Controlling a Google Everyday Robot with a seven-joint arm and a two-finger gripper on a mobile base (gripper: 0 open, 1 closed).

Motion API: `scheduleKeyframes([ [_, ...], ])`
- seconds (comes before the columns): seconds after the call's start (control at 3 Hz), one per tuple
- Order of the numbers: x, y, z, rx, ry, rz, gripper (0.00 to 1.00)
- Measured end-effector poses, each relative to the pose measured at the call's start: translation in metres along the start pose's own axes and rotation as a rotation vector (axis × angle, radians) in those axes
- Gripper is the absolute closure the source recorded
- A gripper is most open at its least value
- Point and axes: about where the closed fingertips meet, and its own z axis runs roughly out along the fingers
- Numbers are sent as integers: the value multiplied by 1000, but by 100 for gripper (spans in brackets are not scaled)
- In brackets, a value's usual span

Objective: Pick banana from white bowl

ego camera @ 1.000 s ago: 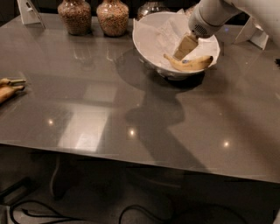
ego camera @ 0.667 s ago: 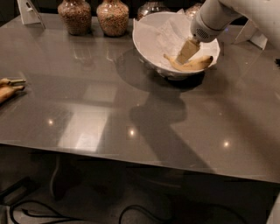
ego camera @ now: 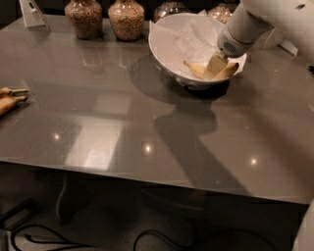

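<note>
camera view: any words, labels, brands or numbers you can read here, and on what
None can be read.
The white card at the table's far left corner: dark marks, too blurred to read.
The banana in the white bowl: no legible sticker text.
The gripper, down in the bowl at the banana: no label shows.
The glass jars: no labels show.

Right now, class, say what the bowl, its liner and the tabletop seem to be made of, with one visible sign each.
The bowl: probably glazed ceramic, perhaps plastic; smooth, glossy white wall.
The liner: paper; matte white, crumpled with sharp creases.
The tabletop: polished stone or laminate; grey, mirroring light spots and the jars.
The gripper is down inside the bowl at the banana.
</note>
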Motion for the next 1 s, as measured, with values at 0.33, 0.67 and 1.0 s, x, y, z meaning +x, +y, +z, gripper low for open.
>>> scheduleKeyframes([
  [0.33,10,3,10,-25,31,31,38],
  [0.67,15,2,20,-42,60,45,39],
  [1.0,15,-3,28,-43,92,31,40],
])
